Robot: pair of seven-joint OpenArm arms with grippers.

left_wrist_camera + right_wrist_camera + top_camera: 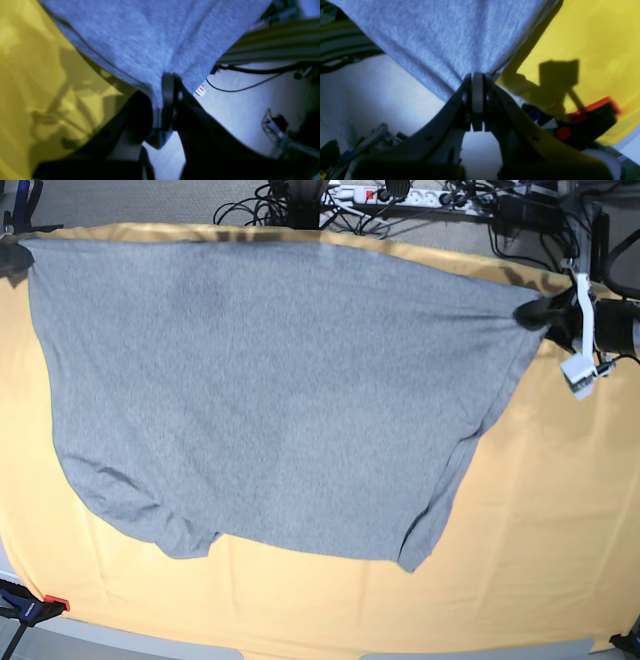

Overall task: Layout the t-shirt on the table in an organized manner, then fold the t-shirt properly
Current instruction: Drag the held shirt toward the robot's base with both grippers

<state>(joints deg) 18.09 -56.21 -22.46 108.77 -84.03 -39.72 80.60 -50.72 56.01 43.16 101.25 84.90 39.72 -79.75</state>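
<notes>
You see grey t-shirt (pixel 270 390) stretched wide between both grippers, spread over table (pixel 540 520) with yellow-orange cloth. Left gripper (pixel 168 100): fingers pinched tight on shirt edge, fabric fanning upward from pinch point. Right gripper (pixel 477 100): fingers clamped together on opposite shirt edge, same fan of creases. In base view, held edge runs along table's far side; sleeves and loose end hang toward near side, wrinkled. Power strip (pixel 385 195) and cables (pixel 270 205) lie on floor beyond table. Red-tipped clamp (pixel 35 608) grips cloth at near corner.
</notes>
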